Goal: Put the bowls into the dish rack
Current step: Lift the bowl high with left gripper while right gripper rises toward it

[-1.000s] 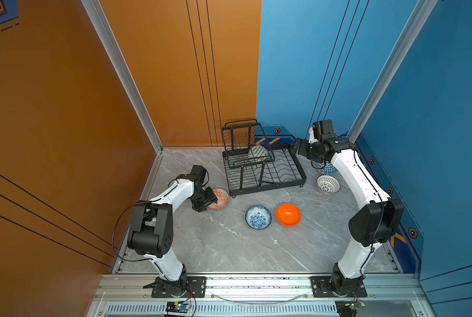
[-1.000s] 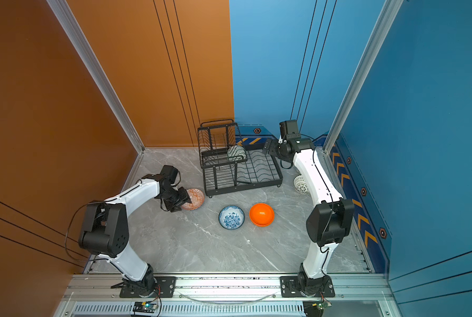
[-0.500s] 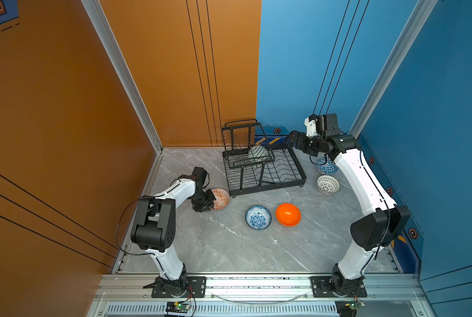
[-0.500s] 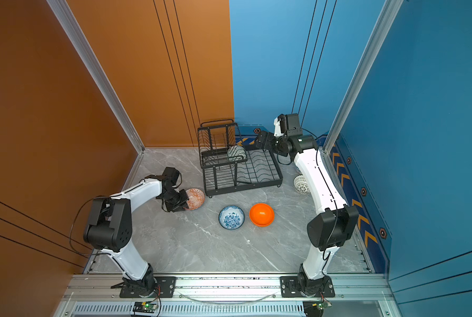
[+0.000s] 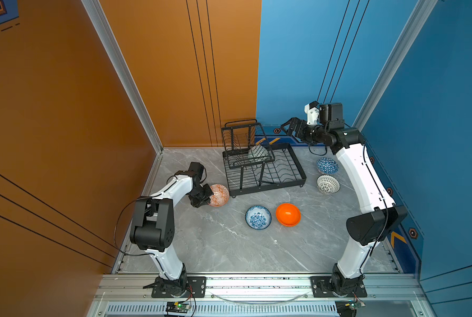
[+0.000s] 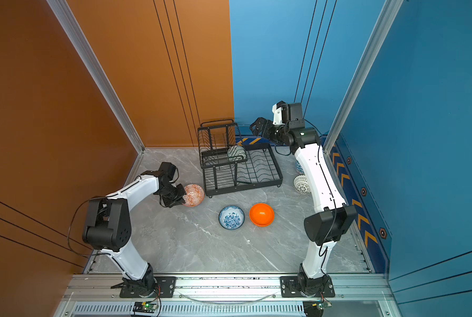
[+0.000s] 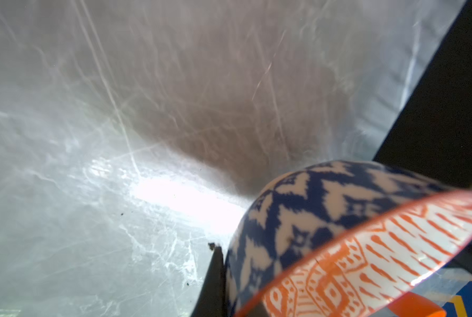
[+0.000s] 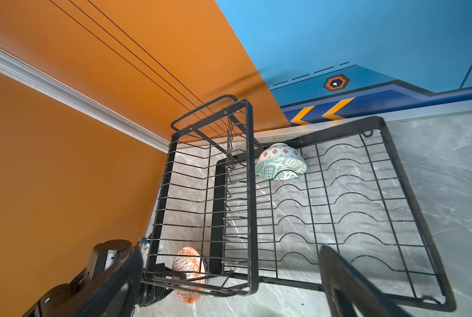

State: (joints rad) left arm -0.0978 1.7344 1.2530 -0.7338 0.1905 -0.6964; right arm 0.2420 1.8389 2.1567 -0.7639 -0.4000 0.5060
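The dish rack (image 5: 267, 187) is black; with it, a pale green patterned bowl (image 8: 281, 164), orange-white diamond bowl (image 5: 219, 195), blue-white floral bowl (image 5: 258, 217), plain orange bowl (image 5: 288, 214), blue-white triangle bowl (image 5: 327, 165) and white-black lattice bowl (image 5: 328, 184).

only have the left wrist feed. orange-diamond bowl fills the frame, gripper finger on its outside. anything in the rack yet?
Observer: One. The pale green bowl sits tilted at the far end of the dish rack, in the lower tray beside the raised tier.
Operator: how many loose outside it?
Observer: Four, not counting the orange-diamond bowl in the left gripper. The blue floral bowl and plain orange bowl sit side by side in front of the rack. The triangle-pattern bowl and lattice bowl are to its right.
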